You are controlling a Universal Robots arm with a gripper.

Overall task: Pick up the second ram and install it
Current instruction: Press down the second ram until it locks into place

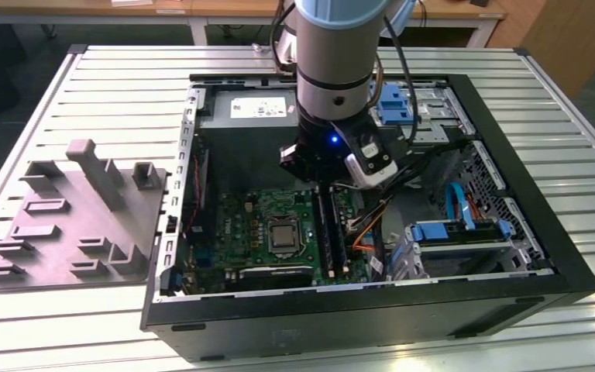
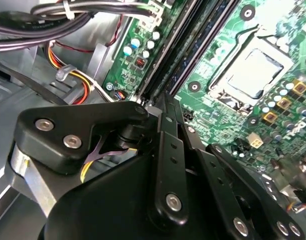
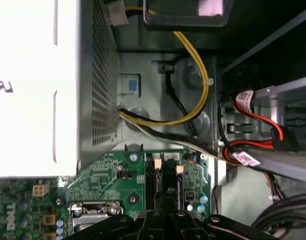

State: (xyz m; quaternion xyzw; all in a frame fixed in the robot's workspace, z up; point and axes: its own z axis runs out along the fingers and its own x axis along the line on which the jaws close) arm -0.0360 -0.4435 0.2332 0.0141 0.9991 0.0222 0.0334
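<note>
- grey tray (image 1: 70, 225) with upright blocks sits on the bench (image 1: 545, 93), at 9 o'clock from the case in the exterior view; no strip is seen standing in its blocks, so it looks emptied of parts.
- open computer case (image 1: 545, 256) lies on its side, so the board faces up and the arm can reach straight down.
- motherboard (image 1: 241, 232) lies flat in the case floor; CPU socket (image 1: 280, 235) is at 9 o'clock from the memory slots.
- tool (image 1: 321, 180) hangs low inside the case, right over the 12 o'clock end of the memory slots (image 1: 337, 240) and lined up with their length, likely so a strip would go in straight; also in the second wrist view (image 2: 163, 100).
- the tool is fully shut; cannot tell whether it has hold of anything.
- the second ram (image 1: 325, 225): a dark narrow strip running 12 to 6 o'clock below the tool reads as it, probably in or at a slot; whether it is seated is unclear.
- orange and yellow cables (image 1: 365, 232) run just beside the slots at 3 o'clock, apart from the tool.
- blue drive cage (image 1: 463, 232) at 3 o'clock, well apart.
</note>
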